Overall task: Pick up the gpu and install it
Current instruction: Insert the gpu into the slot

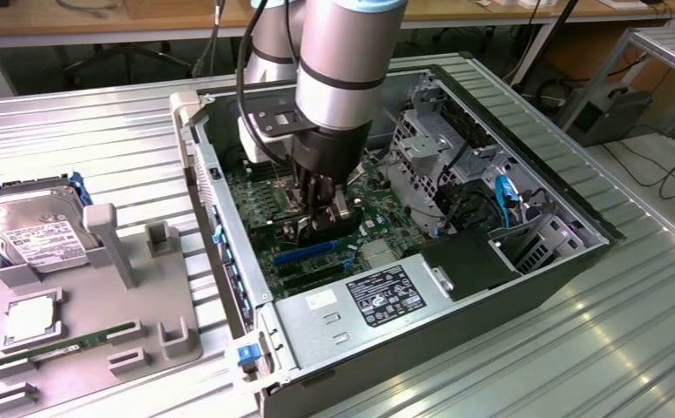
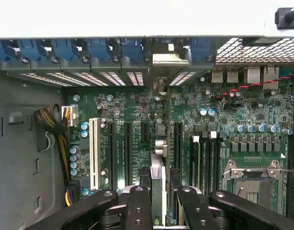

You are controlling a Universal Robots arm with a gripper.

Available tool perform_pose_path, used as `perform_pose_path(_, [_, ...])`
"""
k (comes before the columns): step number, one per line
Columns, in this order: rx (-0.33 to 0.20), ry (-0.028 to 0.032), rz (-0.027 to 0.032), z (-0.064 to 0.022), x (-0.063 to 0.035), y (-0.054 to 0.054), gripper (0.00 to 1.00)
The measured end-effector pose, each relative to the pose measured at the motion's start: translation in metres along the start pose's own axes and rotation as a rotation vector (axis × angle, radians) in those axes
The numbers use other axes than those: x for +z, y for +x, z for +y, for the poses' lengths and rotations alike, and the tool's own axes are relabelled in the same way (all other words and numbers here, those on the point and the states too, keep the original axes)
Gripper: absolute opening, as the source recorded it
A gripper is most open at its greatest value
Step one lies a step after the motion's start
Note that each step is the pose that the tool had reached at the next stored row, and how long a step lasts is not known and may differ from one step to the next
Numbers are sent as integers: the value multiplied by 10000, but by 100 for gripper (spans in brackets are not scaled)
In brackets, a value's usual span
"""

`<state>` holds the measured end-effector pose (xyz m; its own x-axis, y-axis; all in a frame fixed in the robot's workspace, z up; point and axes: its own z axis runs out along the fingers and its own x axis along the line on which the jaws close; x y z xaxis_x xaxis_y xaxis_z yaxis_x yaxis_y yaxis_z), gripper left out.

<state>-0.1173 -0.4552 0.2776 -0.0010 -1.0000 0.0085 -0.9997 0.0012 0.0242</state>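
My gripper (image 1: 320, 216) is down inside the open computer case (image 1: 570, 261), over the green motherboard (image 1: 372, 205). It is shut on the gpu (image 2: 158, 179), which I see edge-on in the wrist view as a thin dark card running between the two black fingers (image 2: 137, 208) toward the case's rear wall. Its silver end bracket (image 2: 169, 59) sits at a rear slot opening among the blue slot latches. The card stands upright along a black expansion slot (image 2: 177, 143); whether it is seated in a slot I cannot tell. In the exterior view the gpu (image 1: 302, 233) shows as a dark shape under the gripper.
A grey fixture tray (image 1: 93, 340) at the exterior view's left carries a silver hard drive (image 1: 33, 233) and a green RAM stick (image 1: 64, 346). Inside the case are the power supply (image 1: 372, 296), drive cage (image 1: 430, 148), CPU socket (image 2: 254, 179), white slot (image 2: 94, 153) and a cable bundle (image 2: 51, 125).
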Motion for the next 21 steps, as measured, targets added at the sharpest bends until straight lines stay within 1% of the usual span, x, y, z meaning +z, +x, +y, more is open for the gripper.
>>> perform_pose_path(5, [0,4,-2,-1,37,0,26])
perform_pose_path(13, [1,34,-2,4,121,-1,26])
perform_pose_path(16, [7,34,-1,13,135,0,26])
perform_pose_path(21, [61,34,-17,28,147,-1,26])
